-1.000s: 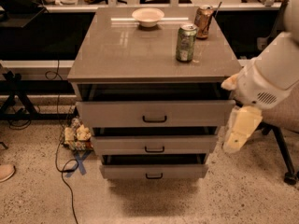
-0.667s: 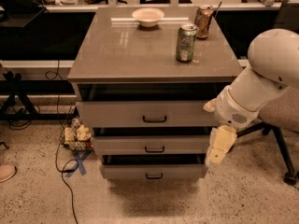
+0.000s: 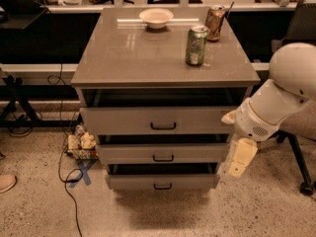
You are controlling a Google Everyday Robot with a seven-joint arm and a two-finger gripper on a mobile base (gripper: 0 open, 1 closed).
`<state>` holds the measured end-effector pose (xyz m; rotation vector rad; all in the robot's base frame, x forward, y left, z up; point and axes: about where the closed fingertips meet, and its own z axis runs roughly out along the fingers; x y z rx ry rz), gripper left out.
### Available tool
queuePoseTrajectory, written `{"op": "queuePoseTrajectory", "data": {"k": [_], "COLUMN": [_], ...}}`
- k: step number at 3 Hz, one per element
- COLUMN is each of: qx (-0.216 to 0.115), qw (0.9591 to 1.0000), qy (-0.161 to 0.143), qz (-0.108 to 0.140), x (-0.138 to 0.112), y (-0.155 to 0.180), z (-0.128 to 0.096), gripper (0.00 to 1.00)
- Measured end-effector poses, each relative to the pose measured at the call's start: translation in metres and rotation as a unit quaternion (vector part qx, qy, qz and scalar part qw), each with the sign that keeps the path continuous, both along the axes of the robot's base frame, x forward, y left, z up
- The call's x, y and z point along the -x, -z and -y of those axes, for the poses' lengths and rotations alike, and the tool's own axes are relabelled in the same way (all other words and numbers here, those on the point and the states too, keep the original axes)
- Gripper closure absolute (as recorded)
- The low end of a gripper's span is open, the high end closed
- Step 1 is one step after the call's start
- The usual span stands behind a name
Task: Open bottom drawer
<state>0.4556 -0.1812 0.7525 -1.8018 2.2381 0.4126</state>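
Since a second ago the arm (image 3: pixel 276 100) has swung in from the right edge and lowered. The hand (image 3: pixel 241 159) has dropped from the level of the top drawer to the right of the middle and bottom drawers. The drawers and the items on the table show no shift.

Writing and labels: none can be read. The green can (image 3: pixel 196 45) carries print that is too blurred to make out. The brown can (image 3: pixel 215 22) behind it is likewise unreadable, and a thin stick or straw leans out of its top. The white bowl (image 3: pixel 156 18) near the table's back edge is plain.

Bottom drawer (image 3: pixel 162 181): lowest of three in the grey table (image 3: pixel 138 58), just above the floor. The front is short, plain grey and looks narrower than the two above it. A small black handle (image 3: pixel 162 186) sits at its centre. A dark gap runs above the front; the inside cannot be seen. The middle drawer (image 3: pixel 163 153) and the top drawer (image 3: pixel 158 121) carry the same kind of handle.

Hand: cream-coloured, hanging downward off the right side of the table, near the right ends of the middle and bottom drawer fronts. It holds nothing visible and is not at the handle. It is set wide.

Floor: a blue tape cross (image 3: pixel 84 172) and a black cable (image 3: pixel 66 191) lie left of the table.
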Motion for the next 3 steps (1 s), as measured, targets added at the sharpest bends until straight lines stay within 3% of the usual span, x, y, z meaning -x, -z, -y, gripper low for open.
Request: {"op": "queuePoseTrajectory", "data": {"k": [1, 2, 3], "qx": [-0.027, -0.060, -0.113], "qw": [0.9996, 0.9979, 0.9929], "qy": [0.007, -0.015, -0.035], "qz": [0.009, 0.021, -0.008], "x": [-0.011, -0.026, -0.037], "y": [0.048, 0.114, 0.212], "z": [0.045, 0.076, 0.080], "gripper": [0.00, 0.00, 0.00]}}
